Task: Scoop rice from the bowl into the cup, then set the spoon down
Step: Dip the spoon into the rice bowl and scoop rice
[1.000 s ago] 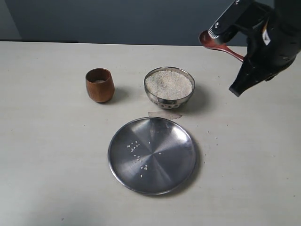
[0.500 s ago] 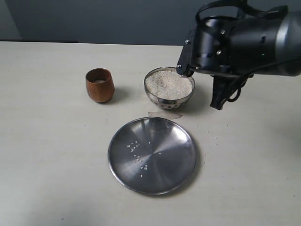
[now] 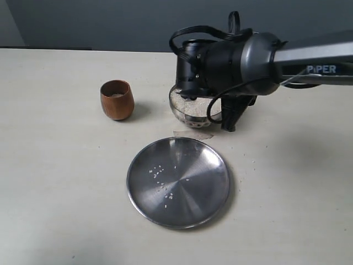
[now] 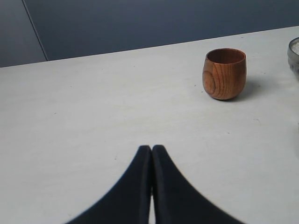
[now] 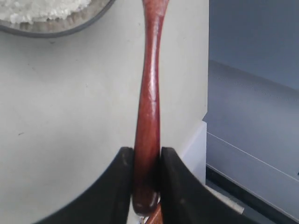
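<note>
Wooden spoon stays clamped in the right gripper, whose arm has swung from beside the bowl to over its rice, so scooping looks about to begin. The cup stands apart on the worktop. The left gripper is pressed together, empty.

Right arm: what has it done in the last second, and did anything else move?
The right gripper, still shut on the spoon, swung from the exterior view's upper right down and left over the bowl, now hiding most of it. Cup and plate stayed put.
</note>
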{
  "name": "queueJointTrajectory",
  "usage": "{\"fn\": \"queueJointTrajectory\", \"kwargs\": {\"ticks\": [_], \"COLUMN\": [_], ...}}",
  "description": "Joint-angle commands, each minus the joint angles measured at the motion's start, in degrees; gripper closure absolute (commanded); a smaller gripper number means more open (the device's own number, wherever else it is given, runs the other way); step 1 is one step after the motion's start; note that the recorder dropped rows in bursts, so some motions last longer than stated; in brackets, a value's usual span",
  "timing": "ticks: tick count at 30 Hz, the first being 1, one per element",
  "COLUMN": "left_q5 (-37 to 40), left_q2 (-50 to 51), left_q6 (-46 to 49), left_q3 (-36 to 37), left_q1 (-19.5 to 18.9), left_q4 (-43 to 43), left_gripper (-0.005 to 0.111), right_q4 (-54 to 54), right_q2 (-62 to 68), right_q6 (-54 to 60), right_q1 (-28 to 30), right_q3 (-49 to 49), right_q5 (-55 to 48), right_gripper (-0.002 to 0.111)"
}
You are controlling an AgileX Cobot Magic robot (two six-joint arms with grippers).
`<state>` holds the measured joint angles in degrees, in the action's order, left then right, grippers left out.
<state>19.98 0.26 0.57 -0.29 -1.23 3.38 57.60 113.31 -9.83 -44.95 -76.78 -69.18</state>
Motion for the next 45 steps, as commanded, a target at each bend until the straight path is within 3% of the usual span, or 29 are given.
{"fn": "queueJointTrajectory", "kwargs": {"ticks": [1,18,45], "left_q5": [-0.4,-0.4,-0.4], "left_q2": [-0.3,-0.3,-0.3], "left_q6": [-0.1,-0.1,-0.1], "left_q3": [0.3,0.3,0.3], "left_q1": [0.1,0.1,0.1], "left_q4": [0.3,0.3,0.3], "left_gripper": [0.106,0.106,0.106], "right_q4": [0.9,0.4,-16.8], "right_q2": [2.2,5.2,5.2], "right_q6": [2.2,2.2,-1.4], "right_q1": [-0.7,-0.7,-0.7], "right_q3": [-1.3,-1.3,-4.6], "right_q5": [-0.8,-0.8,1.9], "right_gripper": [0.109,0.109,0.109]}}
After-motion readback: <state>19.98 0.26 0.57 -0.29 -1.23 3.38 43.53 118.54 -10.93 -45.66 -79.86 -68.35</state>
